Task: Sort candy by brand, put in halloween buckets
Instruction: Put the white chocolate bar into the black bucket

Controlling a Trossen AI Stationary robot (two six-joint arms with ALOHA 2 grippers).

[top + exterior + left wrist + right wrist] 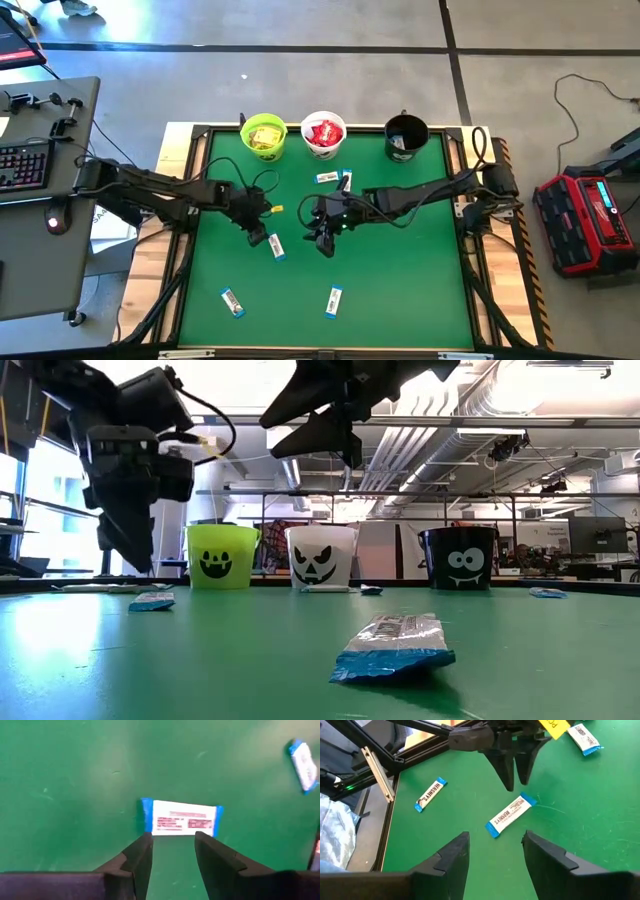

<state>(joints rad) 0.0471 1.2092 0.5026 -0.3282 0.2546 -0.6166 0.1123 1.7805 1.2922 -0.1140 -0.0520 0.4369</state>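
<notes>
Left gripper (258, 236) hovers parted, holding nothing, over a blue-and-white bar (276, 246); right gripper (322, 240) parted nearby; three buckets (323, 135) stand far, loose bars (232, 301) lie near

A: How's the light?

B: Bright and even from overhead on the green tabletop (400, 280); shadows under the arms are faint. Level with the tabletop, ceiling lights and a window blow out to glare, leaving both arms as dark silhouettes.

A: Sharpness?

B: The nearest blue-and-white bar (392, 647) looks soft, perhaps out of focus. The left wrist picture is blurred.
</notes>
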